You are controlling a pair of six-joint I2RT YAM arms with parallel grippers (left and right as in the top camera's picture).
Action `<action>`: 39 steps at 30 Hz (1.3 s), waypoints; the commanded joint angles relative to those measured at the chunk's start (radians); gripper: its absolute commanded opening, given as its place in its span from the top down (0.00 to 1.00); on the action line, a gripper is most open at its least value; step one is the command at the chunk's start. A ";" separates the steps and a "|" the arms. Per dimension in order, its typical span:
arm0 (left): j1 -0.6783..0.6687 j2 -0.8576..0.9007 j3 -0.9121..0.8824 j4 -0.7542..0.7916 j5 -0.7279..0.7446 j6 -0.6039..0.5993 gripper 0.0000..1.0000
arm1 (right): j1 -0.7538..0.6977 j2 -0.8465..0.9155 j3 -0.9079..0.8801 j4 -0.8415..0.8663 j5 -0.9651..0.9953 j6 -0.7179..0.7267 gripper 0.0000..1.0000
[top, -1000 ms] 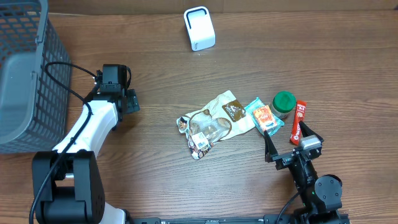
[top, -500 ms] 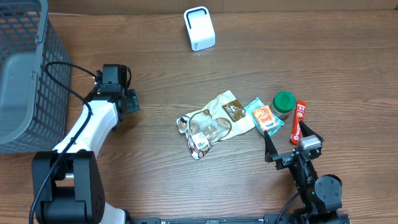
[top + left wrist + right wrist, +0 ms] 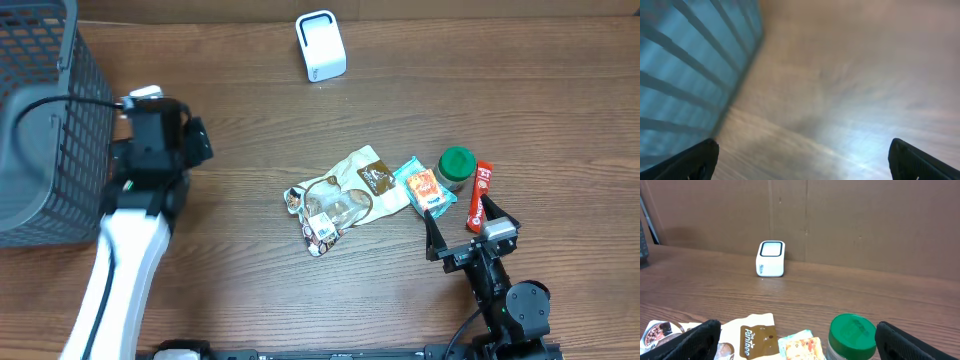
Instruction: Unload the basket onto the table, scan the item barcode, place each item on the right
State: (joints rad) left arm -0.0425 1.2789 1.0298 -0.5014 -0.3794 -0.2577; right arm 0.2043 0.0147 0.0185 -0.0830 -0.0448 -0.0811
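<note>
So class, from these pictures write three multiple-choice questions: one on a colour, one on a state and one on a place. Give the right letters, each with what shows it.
1. What colour is the lid of the jar?
A green
B red
C blue

2. In what state is the right gripper?
A shut on the jar
B open, holding nothing
C shut, holding nothing

3. Where does the white scanner stand?
A against the jar
B between the right gripper's fingers
C alone on the table, well beyond the jar

Answers:
1 A: the lid shows green from overhead and from the right wrist.
2 B: its fingers sit wide apart at the edges of the wrist view, clamping nothing.
3 C: bare wood surrounds it on all sides.
</note>
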 commanded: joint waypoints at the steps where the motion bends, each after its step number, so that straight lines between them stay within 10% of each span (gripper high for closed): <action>1: -0.005 -0.154 0.018 0.001 -0.013 0.011 0.00 | -0.003 -0.012 -0.011 0.002 0.006 0.006 0.00; 12: -0.005 -0.348 0.013 -0.013 -0.012 0.011 0.00 | -0.003 -0.012 -0.011 0.002 0.006 0.006 0.00; 32: -0.005 -0.722 0.008 -0.562 -0.042 0.034 0.00 | -0.003 -0.012 -0.011 0.002 0.006 0.006 0.00; 39: -0.005 -0.903 -0.083 -0.470 0.004 0.034 0.00 | -0.003 -0.012 -0.011 0.002 0.006 0.006 0.00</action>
State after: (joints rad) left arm -0.0444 0.4408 1.0046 -1.0180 -0.3946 -0.2390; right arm 0.2043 0.0147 0.0185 -0.0830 -0.0448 -0.0788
